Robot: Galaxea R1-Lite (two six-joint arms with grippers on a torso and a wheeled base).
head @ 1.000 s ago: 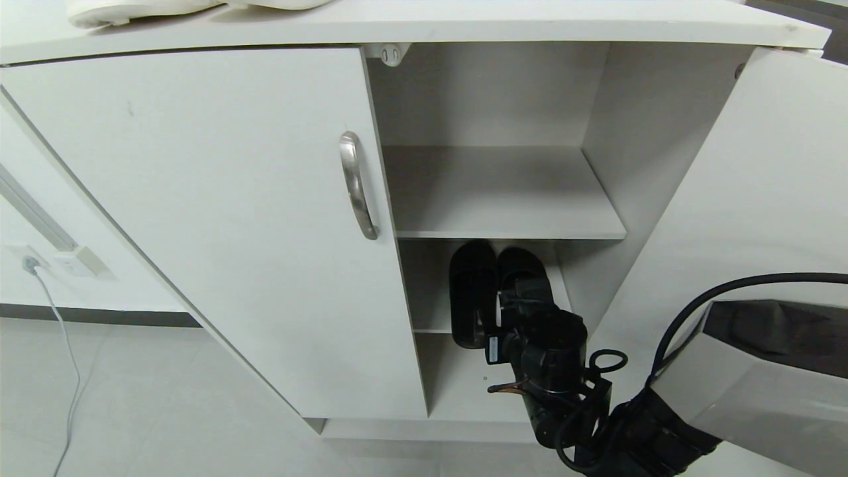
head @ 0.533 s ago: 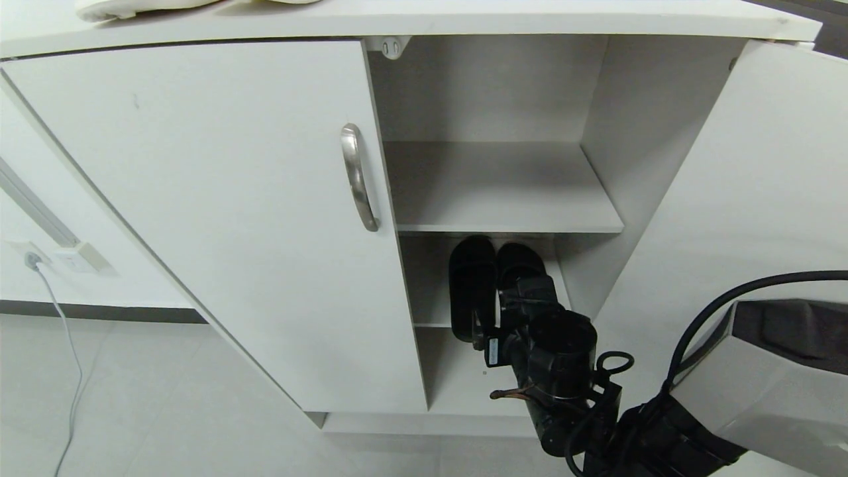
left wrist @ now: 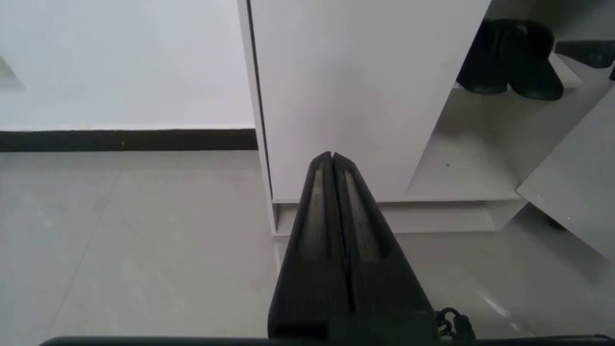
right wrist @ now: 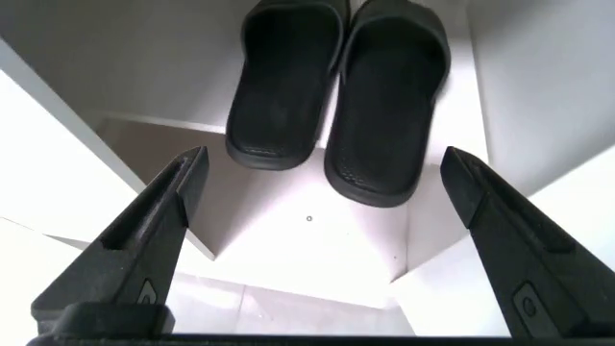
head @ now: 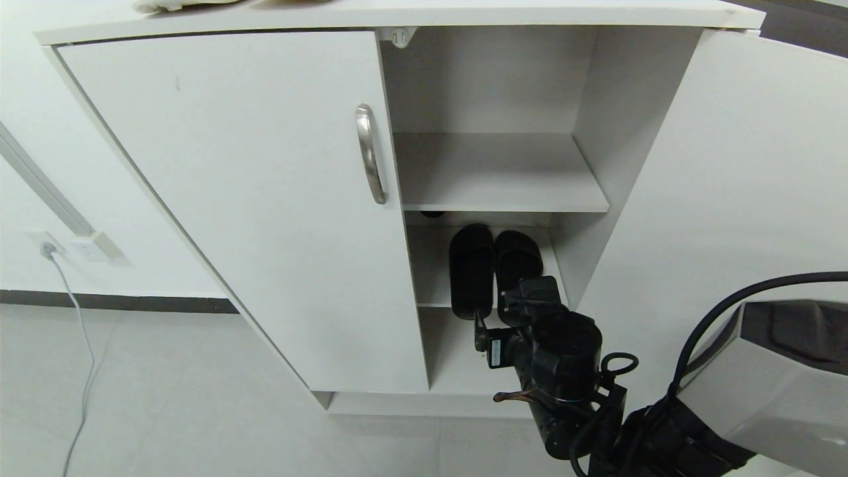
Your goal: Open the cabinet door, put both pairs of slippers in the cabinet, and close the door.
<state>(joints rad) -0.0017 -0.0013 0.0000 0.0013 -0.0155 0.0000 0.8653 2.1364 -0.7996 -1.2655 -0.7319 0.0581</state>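
A pair of black slippers (head: 493, 265) lies side by side on the middle shelf (head: 430, 278) of the white cabinet, heels toward the front edge. The right-hand door (head: 729, 199) stands open and the left-hand door (head: 252, 199) is shut. My right gripper (head: 500, 318) hangs just in front of that shelf, open, with nothing between its fingers; in the right wrist view the slippers (right wrist: 336, 106) lie beyond the gripper (right wrist: 324, 161). My left gripper (left wrist: 332, 163) is shut and empty, low over the floor in front of the shut door, with the slippers (left wrist: 509, 58) far off.
The upper shelf (head: 497, 172) and the bottom compartment (head: 464, 371) are bare. A metal handle (head: 371, 154) sits on the shut door. A wall socket with a cable (head: 46, 250) is at the left. The tiled floor (head: 165, 411) before the cabinet is open.
The head camera has shifted, so the whole cabinet sits differently in view. My right gripper has drawn back from over the slippers to in front of the shelf; the slippers stay put.
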